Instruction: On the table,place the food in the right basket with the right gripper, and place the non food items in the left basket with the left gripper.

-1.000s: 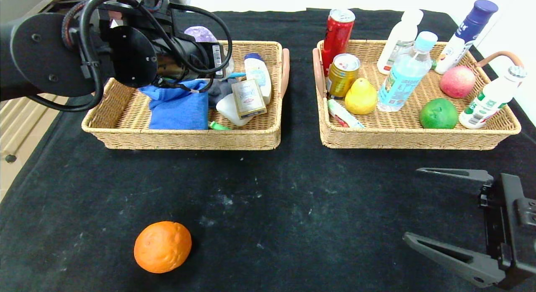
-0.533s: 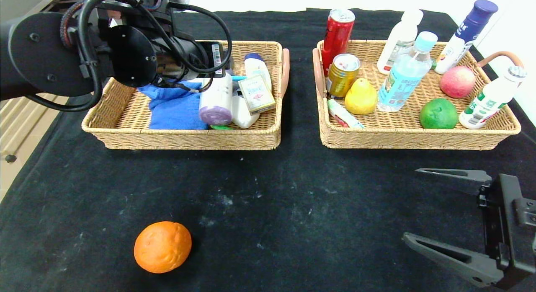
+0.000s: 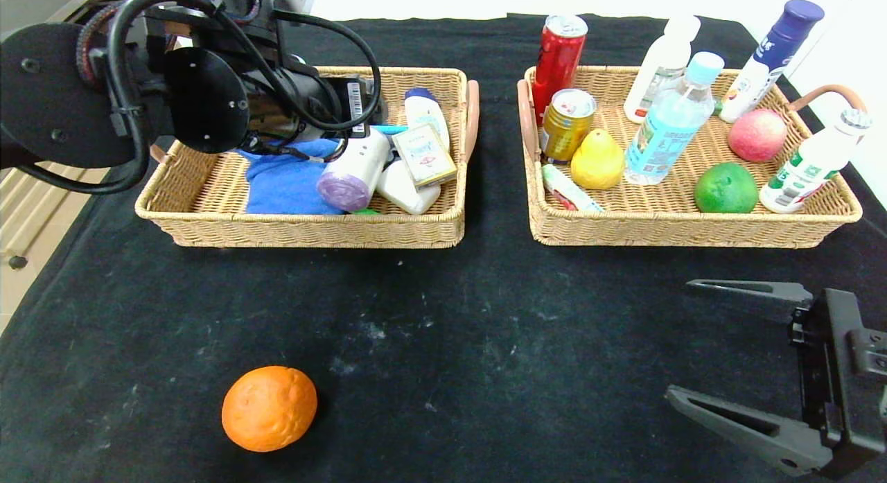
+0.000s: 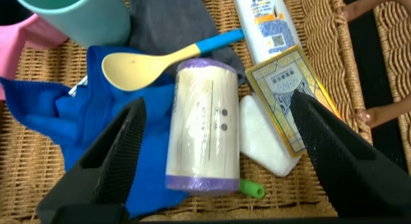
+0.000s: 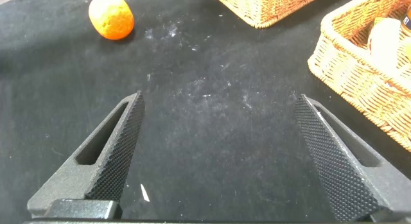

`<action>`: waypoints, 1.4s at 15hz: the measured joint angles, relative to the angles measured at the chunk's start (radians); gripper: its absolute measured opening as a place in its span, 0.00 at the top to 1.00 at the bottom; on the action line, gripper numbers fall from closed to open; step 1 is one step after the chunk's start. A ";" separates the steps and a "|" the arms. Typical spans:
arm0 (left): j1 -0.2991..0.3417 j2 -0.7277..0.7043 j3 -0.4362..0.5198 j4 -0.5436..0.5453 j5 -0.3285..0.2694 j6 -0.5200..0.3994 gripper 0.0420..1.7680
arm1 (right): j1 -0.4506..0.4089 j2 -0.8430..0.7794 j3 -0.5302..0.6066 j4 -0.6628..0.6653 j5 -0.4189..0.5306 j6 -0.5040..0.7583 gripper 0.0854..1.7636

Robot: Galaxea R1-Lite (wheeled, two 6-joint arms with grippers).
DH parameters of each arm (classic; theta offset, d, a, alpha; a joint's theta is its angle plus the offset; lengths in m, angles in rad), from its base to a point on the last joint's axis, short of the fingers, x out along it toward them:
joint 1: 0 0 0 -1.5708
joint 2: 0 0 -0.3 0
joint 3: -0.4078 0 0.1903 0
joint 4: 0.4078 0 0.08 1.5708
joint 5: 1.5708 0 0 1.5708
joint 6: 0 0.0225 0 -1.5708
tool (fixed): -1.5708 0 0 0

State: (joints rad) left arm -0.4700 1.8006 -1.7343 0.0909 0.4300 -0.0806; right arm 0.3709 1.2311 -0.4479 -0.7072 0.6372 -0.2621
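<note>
Orange (image 3: 269, 408) alone on open table (image 3: 485, 344)

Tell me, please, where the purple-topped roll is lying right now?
In the head view, the purple-topped roll lies on its side in the left basket, between the blue cloth and the white bottle.

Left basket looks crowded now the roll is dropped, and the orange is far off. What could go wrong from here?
1. The purple-topped roll lies loose between the open left gripper fingers on a blue cloth; lifting out could nudge it or snag the cloth.
2. The orange sits on the table's left side, far from the open right gripper; it is round and may roll when pinched.
</note>
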 joint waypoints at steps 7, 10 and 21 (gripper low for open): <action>-0.054 -0.159 0.158 0.112 0.012 0.006 0.05 | 0.001 -0.002 0.000 0.000 0.000 -0.001 0.03; -0.087 -0.244 0.217 0.238 0.013 -0.002 0.04 | 0.001 -0.005 0.001 -0.001 0.000 -0.001 0.03; -0.182 -0.374 0.317 0.716 -0.119 -0.311 0.04 | 0.043 -0.020 0.014 -0.001 -0.034 -0.003 0.03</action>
State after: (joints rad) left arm -0.6521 1.4268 -1.4172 0.8072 0.3106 -0.3915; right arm 0.4136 1.2109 -0.4343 -0.7085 0.6036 -0.2651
